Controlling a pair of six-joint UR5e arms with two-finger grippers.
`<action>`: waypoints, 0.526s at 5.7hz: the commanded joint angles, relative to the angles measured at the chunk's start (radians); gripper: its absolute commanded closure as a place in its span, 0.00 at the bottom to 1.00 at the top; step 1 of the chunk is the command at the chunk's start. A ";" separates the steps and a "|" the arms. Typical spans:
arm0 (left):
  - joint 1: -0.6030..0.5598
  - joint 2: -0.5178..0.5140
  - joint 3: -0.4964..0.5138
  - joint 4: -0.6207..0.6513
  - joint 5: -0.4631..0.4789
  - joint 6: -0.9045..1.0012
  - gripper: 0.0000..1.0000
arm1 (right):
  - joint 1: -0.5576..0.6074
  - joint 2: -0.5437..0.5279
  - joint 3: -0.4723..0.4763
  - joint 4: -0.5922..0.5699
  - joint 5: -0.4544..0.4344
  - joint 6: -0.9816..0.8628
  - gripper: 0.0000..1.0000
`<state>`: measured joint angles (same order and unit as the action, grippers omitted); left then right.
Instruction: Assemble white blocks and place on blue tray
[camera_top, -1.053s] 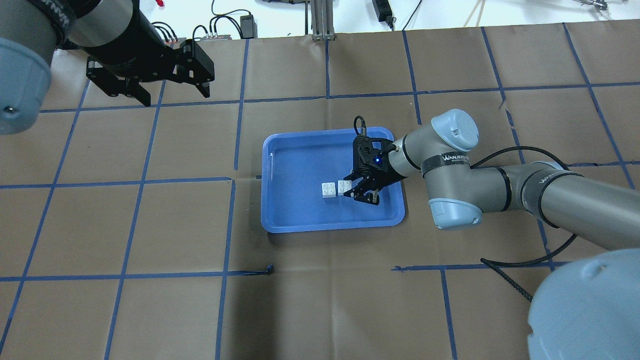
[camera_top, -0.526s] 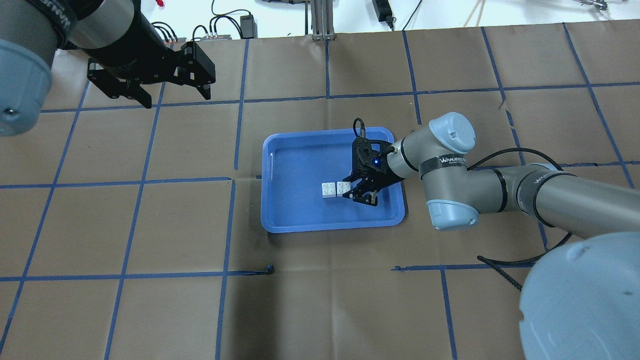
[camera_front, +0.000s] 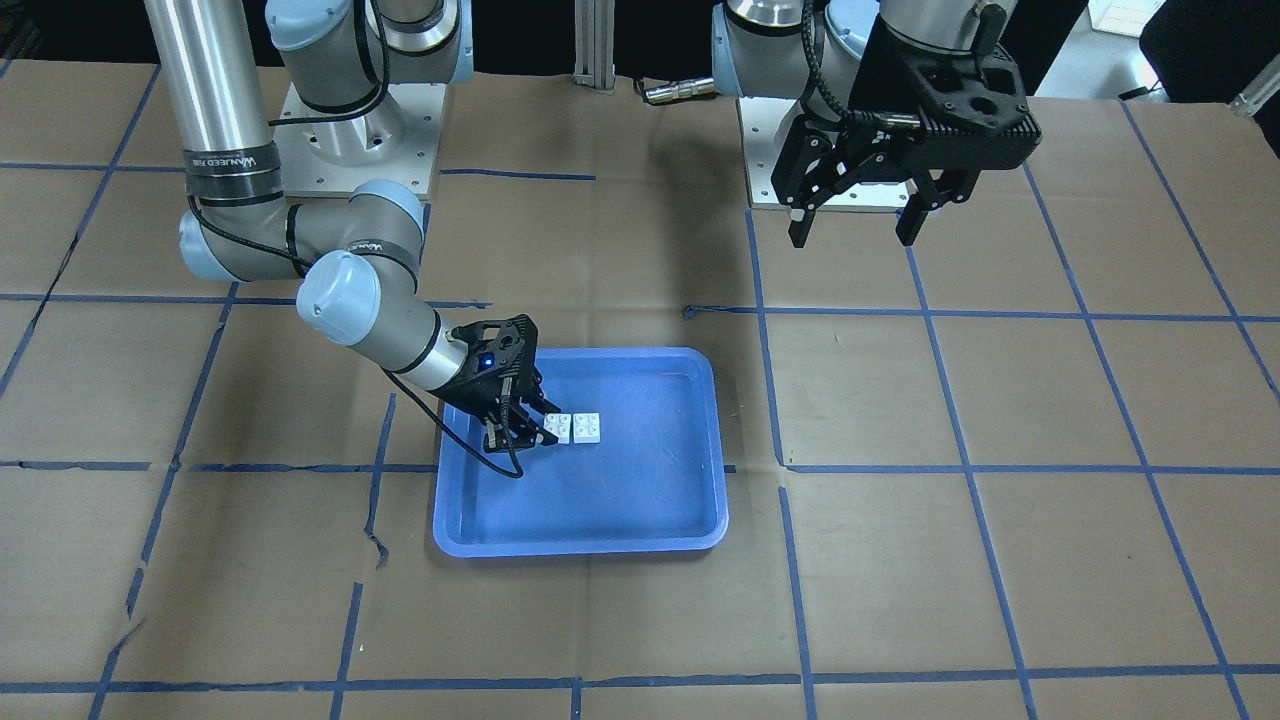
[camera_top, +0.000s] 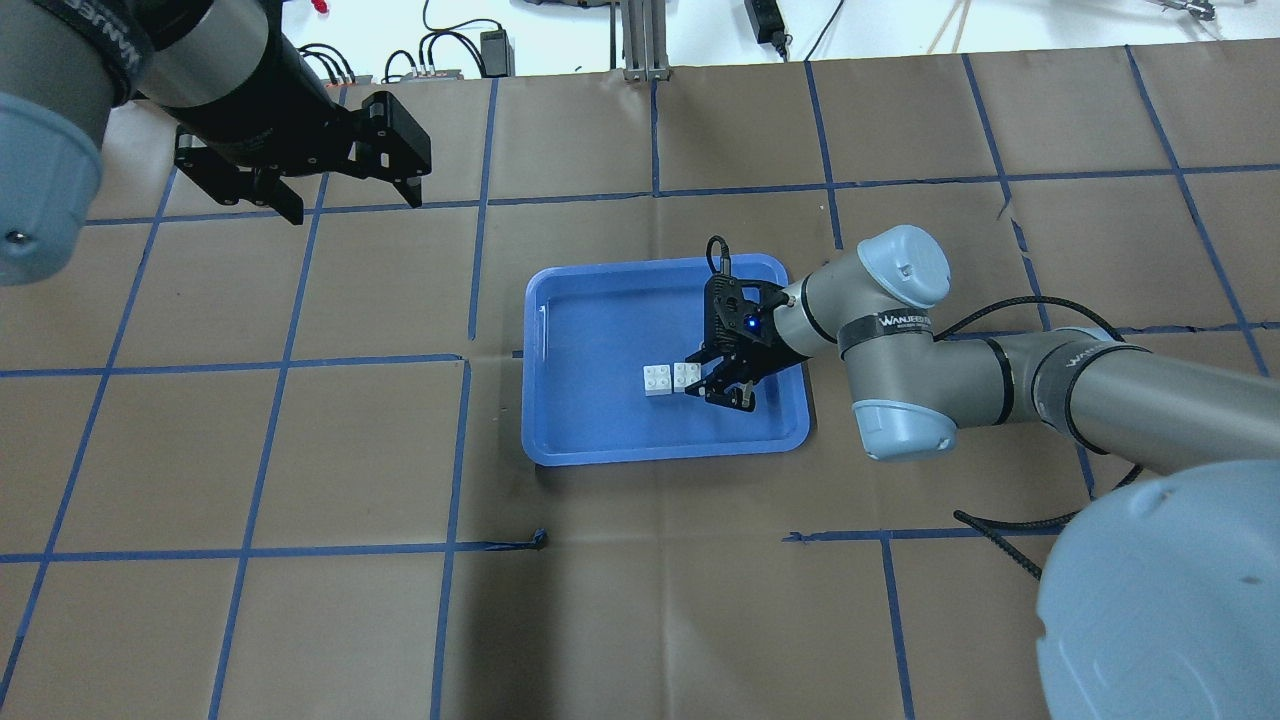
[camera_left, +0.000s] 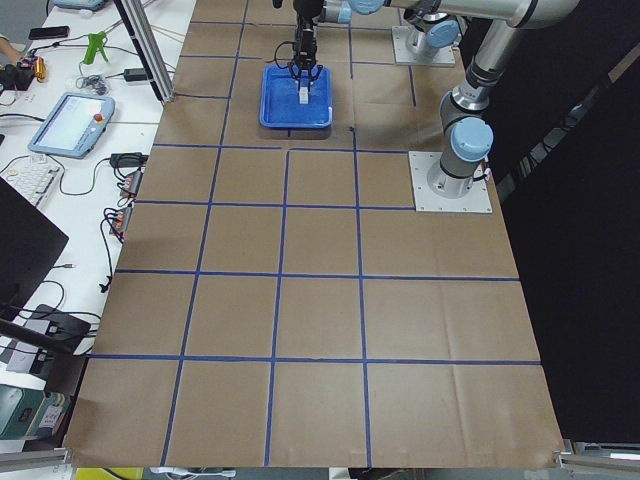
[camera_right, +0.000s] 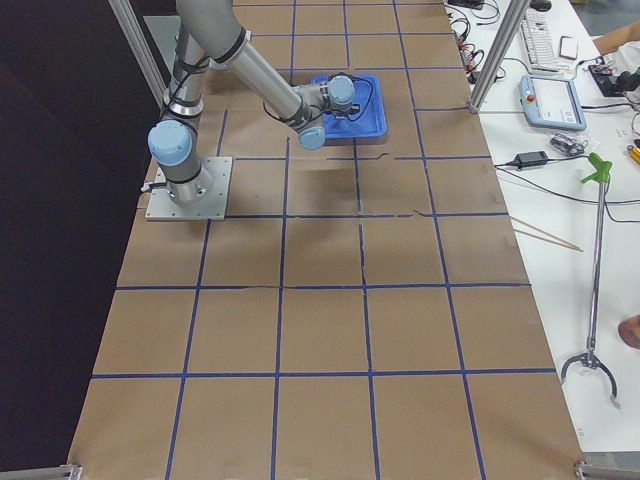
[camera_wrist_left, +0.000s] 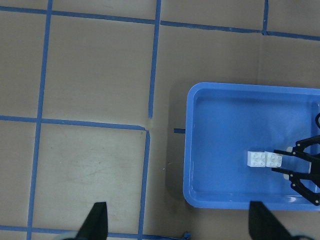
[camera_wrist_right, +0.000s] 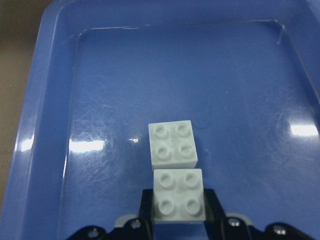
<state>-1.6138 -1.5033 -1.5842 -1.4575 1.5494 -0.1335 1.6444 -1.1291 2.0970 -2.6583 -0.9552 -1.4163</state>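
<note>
1. Brown paper with blue tape lines covers the counter.
2. Blue tray lies near the middle of the counter.
3. Left tool hangs released at 10 o'clock from the tray, well apart.
4. Right tool is clenched on the first white block, inside the tray.
5. Second white block touches it at its 9 o'clock, seen from overhead.

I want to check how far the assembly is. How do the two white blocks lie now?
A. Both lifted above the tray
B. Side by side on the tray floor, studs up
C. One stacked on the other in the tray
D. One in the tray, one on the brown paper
B: the right wrist view shows both white blocks resting next to each other on the floor of the blue tray, all studs visible.
</note>
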 joint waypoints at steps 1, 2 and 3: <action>-0.001 0.002 -0.003 0.000 0.000 0.000 0.01 | 0.000 0.000 0.000 0.000 0.006 0.000 0.73; -0.001 0.003 -0.004 0.000 0.001 0.000 0.01 | 0.000 0.000 0.000 0.000 0.013 -0.001 0.73; -0.003 0.003 -0.004 -0.001 0.001 0.000 0.01 | 0.000 0.000 0.000 0.000 0.032 -0.001 0.73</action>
<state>-1.6158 -1.5008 -1.5875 -1.4577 1.5505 -0.1334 1.6444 -1.1290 2.0970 -2.6584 -0.9382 -1.4170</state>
